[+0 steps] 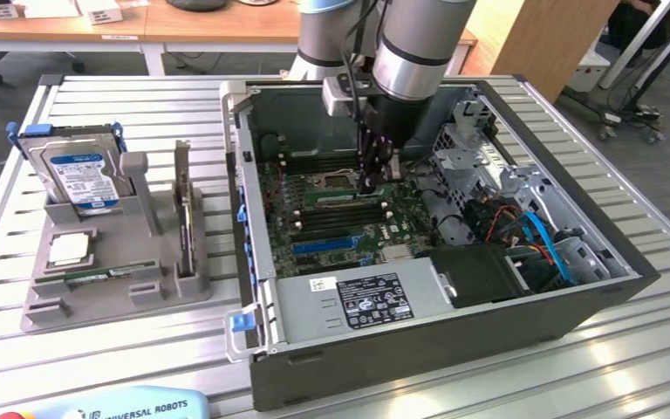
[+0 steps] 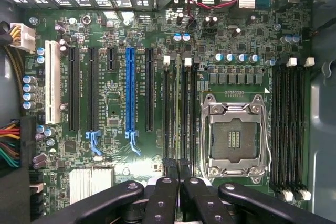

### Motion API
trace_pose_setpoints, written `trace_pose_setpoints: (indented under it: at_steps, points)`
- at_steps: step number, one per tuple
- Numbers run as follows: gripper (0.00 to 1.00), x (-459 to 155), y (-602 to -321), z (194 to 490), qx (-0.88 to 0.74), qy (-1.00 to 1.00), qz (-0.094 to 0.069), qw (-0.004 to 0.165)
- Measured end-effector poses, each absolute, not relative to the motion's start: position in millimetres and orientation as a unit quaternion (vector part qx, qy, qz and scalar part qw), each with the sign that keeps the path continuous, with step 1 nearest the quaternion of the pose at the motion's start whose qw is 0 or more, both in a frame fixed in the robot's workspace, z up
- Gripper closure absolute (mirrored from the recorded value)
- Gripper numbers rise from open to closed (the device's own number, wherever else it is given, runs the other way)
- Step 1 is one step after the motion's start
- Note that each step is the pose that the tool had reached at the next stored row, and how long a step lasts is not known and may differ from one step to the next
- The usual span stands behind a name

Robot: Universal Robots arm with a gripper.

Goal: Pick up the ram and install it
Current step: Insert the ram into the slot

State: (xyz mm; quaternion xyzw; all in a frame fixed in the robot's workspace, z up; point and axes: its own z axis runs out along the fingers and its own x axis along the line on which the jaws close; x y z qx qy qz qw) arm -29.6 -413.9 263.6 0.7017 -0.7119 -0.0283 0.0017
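Observation:
My gripper (image 1: 370,182) reaches down into the open computer case (image 1: 568,288), just above the motherboard (image 2: 115,103). In the wrist view the gripper (image 2: 178,177) has its black fingers (image 2: 164,198) drawn close together on a thin board seen edge-on. This is the ram (image 2: 179,129). It runs in line with the memory slots (image 2: 168,114) beside the empty CPU socket (image 2: 233,135). Whether the ram is seated in a slot or held just above it, I cannot tell.
A grey rack (image 1: 114,279) at the exterior view's left holds a silver hard drive (image 1: 79,179) with a blue label, a square CPU chip (image 1: 67,249) and a green strip (image 1: 105,276). Case walls, the power supply (image 1: 358,301) and cables (image 1: 539,240) ring the motherboard.

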Motion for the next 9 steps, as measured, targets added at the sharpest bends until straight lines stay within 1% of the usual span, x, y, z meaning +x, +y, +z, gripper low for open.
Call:
trace_pose_setpoints:
  at_steps: [9]
  points:
    - [0.88,-29.6,-413.9,254.2,0.702,-0.712,-0.028,0.002]
